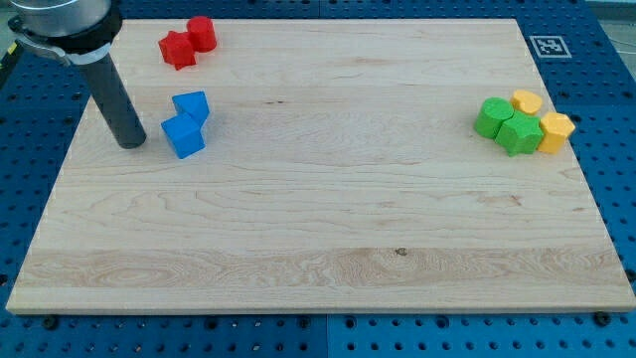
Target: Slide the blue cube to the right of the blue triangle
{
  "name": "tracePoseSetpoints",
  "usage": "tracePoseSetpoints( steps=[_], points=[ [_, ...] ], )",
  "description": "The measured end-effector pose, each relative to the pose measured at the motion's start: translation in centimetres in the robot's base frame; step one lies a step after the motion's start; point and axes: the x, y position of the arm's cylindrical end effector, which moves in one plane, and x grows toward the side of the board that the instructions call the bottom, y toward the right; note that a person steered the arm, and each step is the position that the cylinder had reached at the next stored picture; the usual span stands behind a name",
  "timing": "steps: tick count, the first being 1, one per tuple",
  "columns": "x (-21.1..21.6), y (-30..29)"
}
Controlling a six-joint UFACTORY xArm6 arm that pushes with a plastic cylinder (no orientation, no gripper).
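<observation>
The blue cube (183, 135) sits at the view's upper left on the wooden board, touching the blue triangle (192, 104), which lies just above it and slightly right. My tip (131, 142) stands just left of the blue cube, with a small gap between them. The dark rod rises from the tip toward the view's top left corner.
Two red blocks (188, 42) sit together near the board's top edge, above the blue pair. At the view's right, two green blocks (507, 125) and two yellow blocks (545, 119) cluster near the right edge (571, 149). A marker tag (548, 46) lies off the top right corner.
</observation>
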Motion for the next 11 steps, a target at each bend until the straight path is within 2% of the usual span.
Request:
tracePoseSetpoints(
  steps=[2, 5, 6, 8, 10, 11],
  points=[
    [0.0, 4.2],
    [2.0, 5.6],
    [0.5, 6.4],
    [0.1, 10.3],
    [-4.0, 11.5],
    [-4.6, 13.3]
  ],
)
